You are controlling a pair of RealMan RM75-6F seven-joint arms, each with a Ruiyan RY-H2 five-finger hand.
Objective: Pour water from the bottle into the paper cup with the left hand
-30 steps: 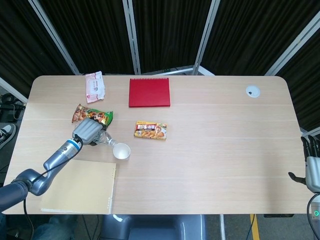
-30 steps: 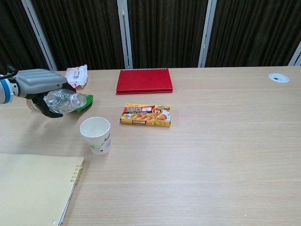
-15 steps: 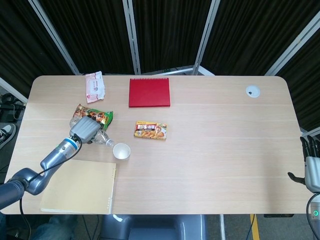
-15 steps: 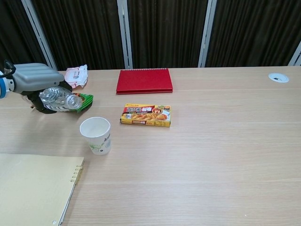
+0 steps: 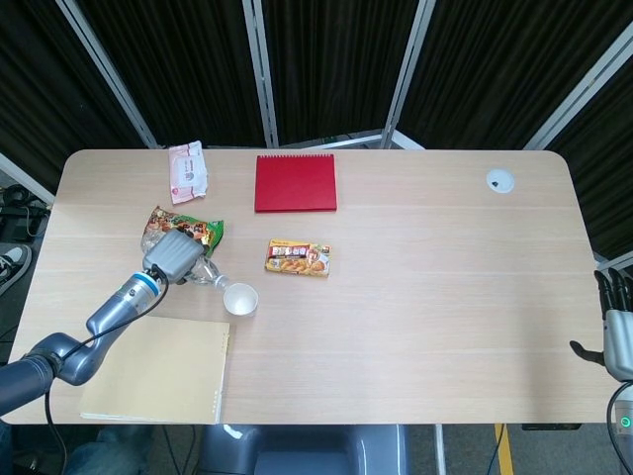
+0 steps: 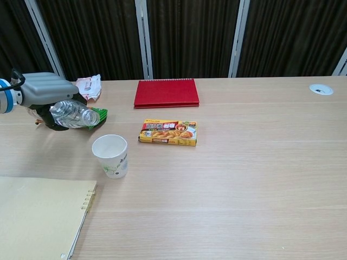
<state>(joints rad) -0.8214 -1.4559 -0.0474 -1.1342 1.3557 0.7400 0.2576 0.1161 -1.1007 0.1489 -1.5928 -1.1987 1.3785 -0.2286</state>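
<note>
One clear bottle [image 6: 73, 114] (crinkled, tilted sideways) held by left hand [image 6: 46, 92].

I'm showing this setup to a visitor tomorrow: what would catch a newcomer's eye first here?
Probably the left hand at the table's left side, holding a clear water bottle tipped nearly sideways with its mouth pointing toward the white paper cup that stands just in front of it. Next would be the bright red notebook lying flat near the table's far edge.
</note>
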